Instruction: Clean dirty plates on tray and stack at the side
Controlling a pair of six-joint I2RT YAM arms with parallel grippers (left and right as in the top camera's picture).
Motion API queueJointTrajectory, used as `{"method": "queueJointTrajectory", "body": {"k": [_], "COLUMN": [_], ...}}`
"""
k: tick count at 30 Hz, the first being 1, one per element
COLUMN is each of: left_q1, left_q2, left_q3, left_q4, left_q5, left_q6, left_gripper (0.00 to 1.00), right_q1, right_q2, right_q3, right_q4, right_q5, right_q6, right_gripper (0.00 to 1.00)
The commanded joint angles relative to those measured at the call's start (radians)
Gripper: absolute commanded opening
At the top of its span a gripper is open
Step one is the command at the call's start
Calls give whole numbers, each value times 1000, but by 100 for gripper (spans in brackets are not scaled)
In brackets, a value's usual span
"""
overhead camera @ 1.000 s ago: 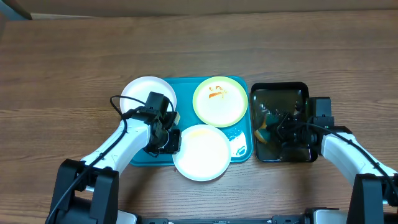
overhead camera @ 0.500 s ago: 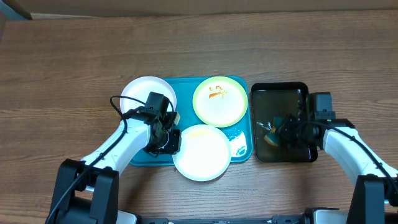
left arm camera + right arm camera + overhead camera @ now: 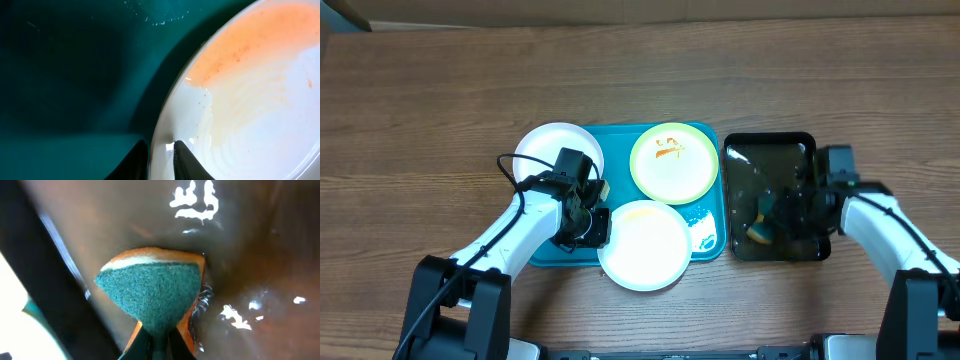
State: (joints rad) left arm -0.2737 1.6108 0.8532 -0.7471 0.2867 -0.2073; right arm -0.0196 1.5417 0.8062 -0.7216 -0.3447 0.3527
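Observation:
The teal tray (image 3: 710, 215) holds a lime-green rimmed plate (image 3: 673, 162) with orange sauce smears. A white plate (image 3: 645, 245) with a faint orange film hangs over the tray's front edge. My left gripper (image 3: 597, 228) is partly open around this plate's left rim; the left wrist view shows the fingers (image 3: 161, 159) on either side of the rim (image 3: 240, 100). Another white plate (image 3: 545, 148) lies at the tray's left end, partly under my left arm. My right gripper (image 3: 772, 218) is shut on a green-and-orange sponge (image 3: 155, 292) inside the black tray (image 3: 772, 152).
The black tray stands just right of the teal tray and holds wet, glistening liquid (image 3: 235, 317). Brown wooden table (image 3: 440, 100) surrounds both trays. A cable (image 3: 510, 170) loops by my left wrist.
My right gripper has moved the sponge about inside the black tray, now toward its lower middle. My left arm and the plates have not moved.

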Motion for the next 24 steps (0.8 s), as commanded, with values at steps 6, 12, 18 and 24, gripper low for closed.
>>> {"method": "queueJointTrajectory", "body": {"k": [6, 12, 18, 24], "left_q1": [-4, -4, -4, -4], "left_q2": [5, 5, 5, 5], "left_q3": [-9, -9, -9, -9], "left_q4": [4, 3, 3, 2], "left_q5": [-6, -5, -5, -5], "left_q6": [1, 1, 1, 1], "left_gripper": [22, 22, 21, 21], "right_q1": [3, 2, -11, -11], "right_q2": [6, 42, 93, 97], "right_q3": [125, 33, -37, -19], "right_q4": [-51, 29, 63, 114], "right_q5": [-5, 10, -67, -193], "right_q6": [-122, -115, 114, 113], "right_gripper": [4, 4, 4, 4]}}
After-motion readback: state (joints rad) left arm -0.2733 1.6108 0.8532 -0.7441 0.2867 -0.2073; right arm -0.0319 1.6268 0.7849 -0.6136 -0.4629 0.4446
